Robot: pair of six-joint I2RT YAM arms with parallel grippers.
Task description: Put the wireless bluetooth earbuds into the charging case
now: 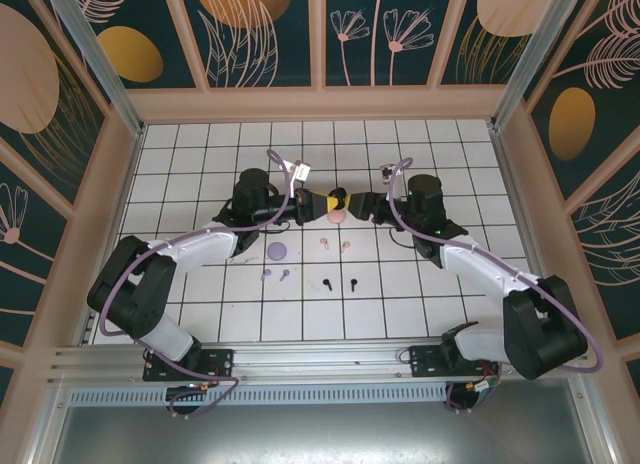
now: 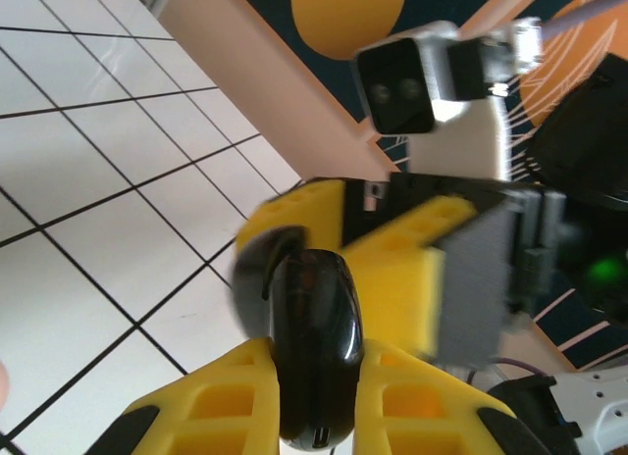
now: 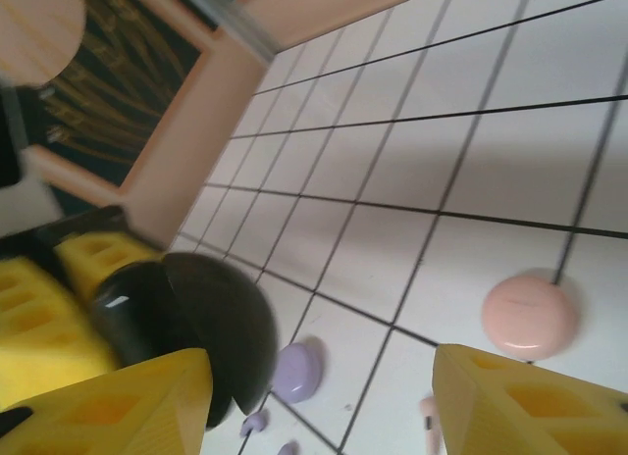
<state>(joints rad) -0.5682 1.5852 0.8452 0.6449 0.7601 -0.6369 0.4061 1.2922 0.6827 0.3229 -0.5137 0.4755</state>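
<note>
Out over the middle of the white tiled worktop (image 1: 200, 154) the two arms meet nose to nose. The left gripper (image 2: 312, 396) is clamped on the black case (image 2: 314, 328), one yellow finger pressed to each side of it, holding it up off the tiles. The case's lid looks swung open, though the near views are blurred. The right gripper (image 3: 319, 396) faces it with its fingers spread wide apart. One finger sits close beside the black case, and I cannot tell whether it touches. There are three cases in all. Besides the black one, a round pink case (image 1: 337, 216) lies on the tiles just near of the two grippers, and a lilac case (image 1: 277, 250) lies nearer and to the left. I count six earbuds, all loose on the worktop and none in a case. Two pink earbuds (image 1: 324, 244) lie side by side just near of the pink case. Two lilac earbuds (image 1: 265, 275) lie just near of the lilac case. Two black earbuds (image 1: 327, 283) lie nearest of all, right of the lilac pair.
</note>
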